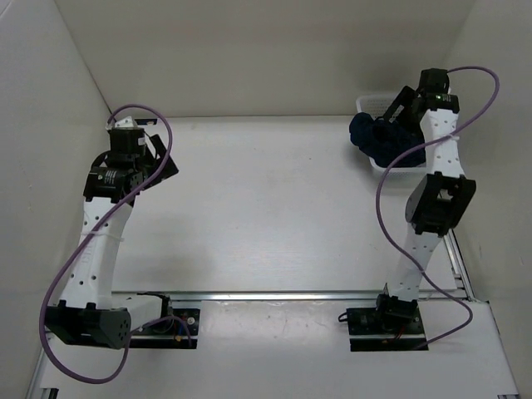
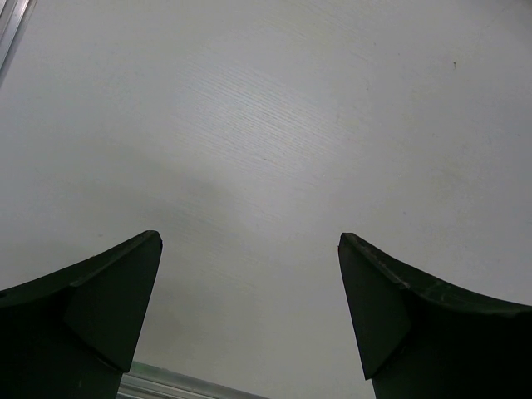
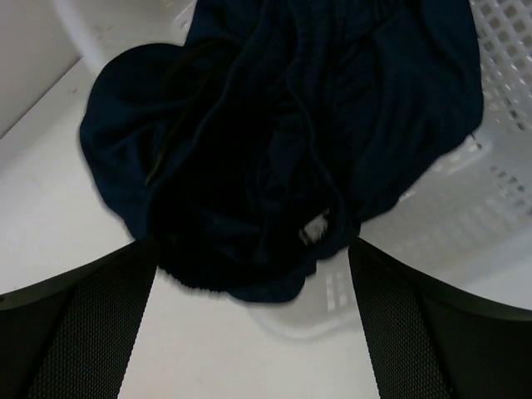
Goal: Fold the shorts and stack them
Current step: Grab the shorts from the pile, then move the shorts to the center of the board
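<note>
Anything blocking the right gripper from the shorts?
Nothing visible. The right gripper hangs open directly over the shorts, which lie bunched in the white basket and spill over its rim. Nothing shows between its fingers and the cloth.

- I read this as a robotics lab cell: plain white walls [image 1: 249, 50] box in my white table [image 1: 266, 208].
- An aluminium rail [image 1: 283, 295] carries the arm bases [image 1: 162, 324]; purple cables [image 1: 379, 193] loop free.

Left arm [image 1: 96, 249] and right arm [image 1: 438, 143] both hold jaws spread apart.
</note>
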`<state>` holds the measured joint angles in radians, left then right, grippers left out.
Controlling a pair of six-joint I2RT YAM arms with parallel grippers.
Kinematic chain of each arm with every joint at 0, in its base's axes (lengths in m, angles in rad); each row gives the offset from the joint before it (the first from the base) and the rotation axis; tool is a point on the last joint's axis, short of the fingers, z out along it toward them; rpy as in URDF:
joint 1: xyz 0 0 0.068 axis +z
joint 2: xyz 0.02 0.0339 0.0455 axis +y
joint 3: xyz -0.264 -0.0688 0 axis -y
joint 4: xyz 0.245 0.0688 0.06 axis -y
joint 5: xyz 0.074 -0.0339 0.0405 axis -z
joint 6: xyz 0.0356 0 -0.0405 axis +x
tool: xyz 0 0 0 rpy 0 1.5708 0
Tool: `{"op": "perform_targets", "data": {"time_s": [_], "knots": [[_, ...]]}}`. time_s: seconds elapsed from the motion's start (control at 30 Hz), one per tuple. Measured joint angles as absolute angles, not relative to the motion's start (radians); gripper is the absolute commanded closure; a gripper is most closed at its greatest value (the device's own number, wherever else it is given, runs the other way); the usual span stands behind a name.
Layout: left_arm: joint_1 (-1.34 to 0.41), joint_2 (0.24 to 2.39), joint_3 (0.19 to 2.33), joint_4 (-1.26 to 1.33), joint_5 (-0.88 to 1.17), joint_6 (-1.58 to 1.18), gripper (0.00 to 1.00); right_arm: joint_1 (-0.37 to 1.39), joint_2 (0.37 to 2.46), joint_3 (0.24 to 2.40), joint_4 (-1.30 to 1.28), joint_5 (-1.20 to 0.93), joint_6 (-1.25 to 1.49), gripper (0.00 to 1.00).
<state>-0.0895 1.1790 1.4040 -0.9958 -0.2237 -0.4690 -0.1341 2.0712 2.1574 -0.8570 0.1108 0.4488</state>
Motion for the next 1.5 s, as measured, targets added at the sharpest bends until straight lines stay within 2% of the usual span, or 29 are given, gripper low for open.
{"op": "perform_targets", "data": {"time_s": [0.2, 0.27, 0.3, 0.37, 0.4, 0.47, 0.67, 0.9, 1.0, 1.13, 1.17, 1.23, 1.33, 1.37, 1.4, 1.5], "knots": [[-0.098, 1.222, 1.435, -1.011, -0.224, -0.435, 0.01, -0.186, 2.331, 2.298, -0.870, 0.043, 0.485, 0.01], [-0.101, 1.235, 1.436, -1.015, -0.224, -0.430, 0.01, -0.194, 2.384, 2.311, -0.873, 0.031, 0.496, 0.10], [-0.101, 1.241, 1.436, -1.017, -0.226, -0.430, 0.01, -0.195, 2.400, 2.313, -0.873, 0.023, 0.500, 0.29], [-0.101, 1.253, 1.436, -1.022, -0.230, -0.431, 0.01, -0.194, 2.426, 2.313, -0.872, 0.007, 0.503, 0.59], [-0.101, 1.257, 1.436, -1.024, -0.234, -0.433, 0.01, -0.194, 2.431, 2.313, -0.870, 0.000, 0.514, 0.85], [-0.101, 1.261, 1.436, -1.026, -0.240, -0.434, 0.01, -0.194, 2.432, 2.313, -0.862, -0.009, 0.516, 1.00], [-0.101, 1.259, 1.445, -1.032, -0.247, -0.435, 0.01, -0.189, 2.369, 2.336, -0.837, -0.032, 0.521, 1.00], [-0.099, 1.248, 1.473, -1.039, -0.246, -0.440, 0.01, -0.148, 2.077, 2.383, -0.726, -0.243, 0.509, 1.00], [-0.080, 1.243, 1.510, -1.045, -0.229, -0.442, 0.01, -0.023, 1.917, 2.403, -0.643, -0.302, 0.474, 1.00], [-0.012, 1.237, 1.582, -1.057, -0.213, -0.443, 0.01, 0.312, 1.745, 2.322, -0.546, -0.353, 0.402, 1.00], [0.007, 1.236, 1.603, -1.066, -0.213, -0.450, 0.01, 0.428, 1.709, 2.270, -0.533, -0.358, 0.377, 0.90], [0.042, 1.236, 1.635, -1.081, -0.210, -0.462, 0.01, 0.572, 1.666, 2.139, -0.511, -0.353, 0.353, 0.81], [0.070, 1.240, 1.662, -1.110, -0.197, -0.477, 0.01, 0.683, 1.658, 1.909, -0.500, -0.324, 0.347, 0.68], [0.075, 1.243, 1.663, -1.116, -0.194, -0.481, 0.01, 0.699, 1.666, 1.835, -0.503, -0.303, 0.355, 0.59], [0.077, 1.245, 1.661, -1.125, -0.191, -0.482, 0.01, 0.710, 1.677, 1.748, -0.501, -0.278, 0.365, 0.31], [0.078, 1.248, 1.638, -1.134, -0.177, -0.483, 0.01, 0.705, 1.696, 1.519, -0.532, -0.212, 0.399, 0.15]]}}
